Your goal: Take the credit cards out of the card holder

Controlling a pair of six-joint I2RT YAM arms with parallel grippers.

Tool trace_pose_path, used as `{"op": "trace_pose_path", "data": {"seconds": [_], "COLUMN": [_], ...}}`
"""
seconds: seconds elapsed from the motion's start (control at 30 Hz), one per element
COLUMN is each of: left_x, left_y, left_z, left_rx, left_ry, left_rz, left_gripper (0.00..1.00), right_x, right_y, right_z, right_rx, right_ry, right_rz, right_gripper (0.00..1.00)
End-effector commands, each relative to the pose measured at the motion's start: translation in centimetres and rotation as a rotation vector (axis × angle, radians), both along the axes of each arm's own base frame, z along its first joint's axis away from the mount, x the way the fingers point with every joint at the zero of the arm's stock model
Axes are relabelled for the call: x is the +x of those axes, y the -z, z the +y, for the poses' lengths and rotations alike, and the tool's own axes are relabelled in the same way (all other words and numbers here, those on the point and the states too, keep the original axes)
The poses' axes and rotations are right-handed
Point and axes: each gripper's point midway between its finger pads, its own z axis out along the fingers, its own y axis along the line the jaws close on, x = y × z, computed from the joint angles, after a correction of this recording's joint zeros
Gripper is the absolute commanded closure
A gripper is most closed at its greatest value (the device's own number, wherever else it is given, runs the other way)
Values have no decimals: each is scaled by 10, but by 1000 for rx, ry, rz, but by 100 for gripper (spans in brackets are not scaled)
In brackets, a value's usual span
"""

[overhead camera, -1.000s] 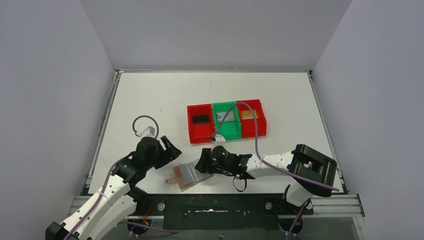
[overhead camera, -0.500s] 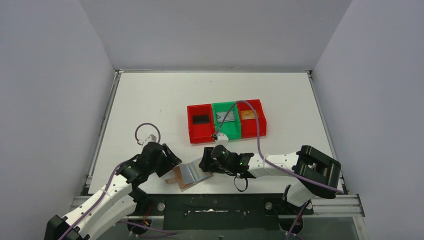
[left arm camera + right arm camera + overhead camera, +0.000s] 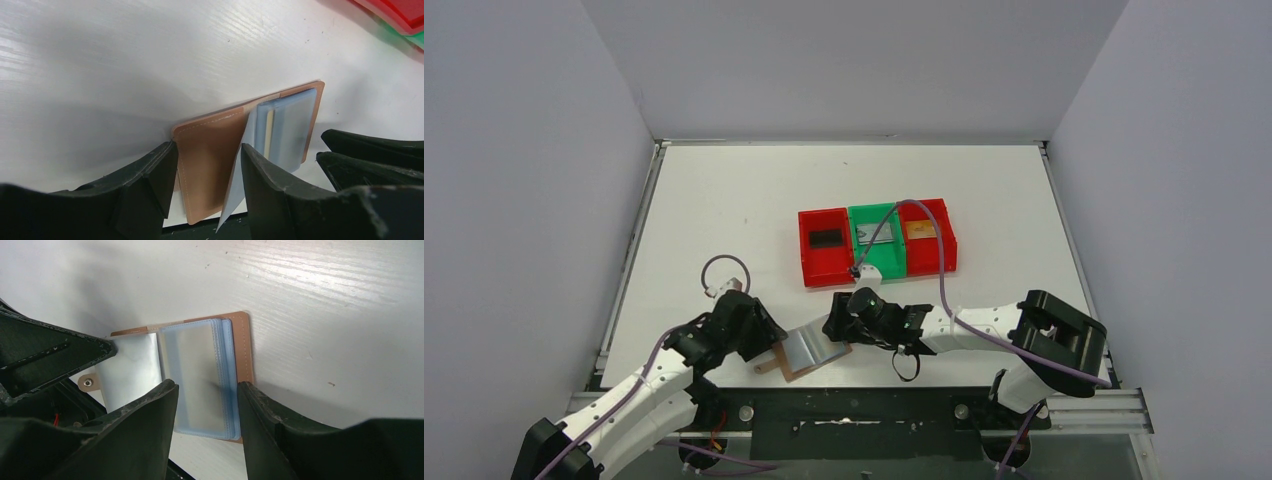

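Note:
The tan card holder [image 3: 799, 350] lies open at the table's near edge, its grey-blue sleeves up. My left gripper [image 3: 764, 335] is open, and its jaws straddle the tan cover flap [image 3: 210, 130]; one fingertip [image 3: 167, 150] touches the flap's edge. A thin tan card edge [image 3: 270, 132] shows inside a sleeve. My right gripper [image 3: 834, 325] is open, its jaws astride the stack of sleeves [image 3: 200, 360]. Three credit cards lie in the bins: black [image 3: 826, 238], silver-grey [image 3: 876, 232], gold [image 3: 919, 229].
A row of three bins stands mid-table: red [image 3: 824, 272], green [image 3: 882, 266], red [image 3: 932, 262]. The right arm's purple cable [image 3: 939, 270] loops over them. The table's black front rail [image 3: 854, 410] runs just below the card holder.
My left arm has moved right and nearer, onto the card holder's left flap, and its jaws have narrowed. The right gripper has stayed at the holder's right half.

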Motion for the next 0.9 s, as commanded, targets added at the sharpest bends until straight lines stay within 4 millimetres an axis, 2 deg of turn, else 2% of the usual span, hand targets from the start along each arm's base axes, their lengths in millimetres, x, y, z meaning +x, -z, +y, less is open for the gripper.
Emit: {"op": "trace_pose_path", "data": {"seconds": [0.0,0.13,0.23,0.33,0.53,0.63,0.87], "left_x": [13,13,14,12,14,17,22], "left_y": [-12,-10,-10,-8,-9,-12,-13], "left_z": [-2,6,7,1,-22,-27,-29], "left_rx": [7,32,34,9,-87,-98,-81], "left_ry": [-3,-53,-62,-33,47,76,100], "left_rz": [-66,-65,-71,-71,-96,-119,-135], "left_gripper": [51,38,37,43,67,75,79], "right_x": [9,9,10,10,10,11,9], "right_y": [-19,-18,-18,-18,-22,-22,-15], "right_z": [12,15,17,19,22,22,17], "right_rx": [61,59,62,66,115,142,123], "right_ry": [-3,-11,-15,-19,-30,-26,-12], "right_rz": [-42,-36,-36,-35,-22,-12,7], "right_gripper": [52,52,52,52,53,55,56]}}
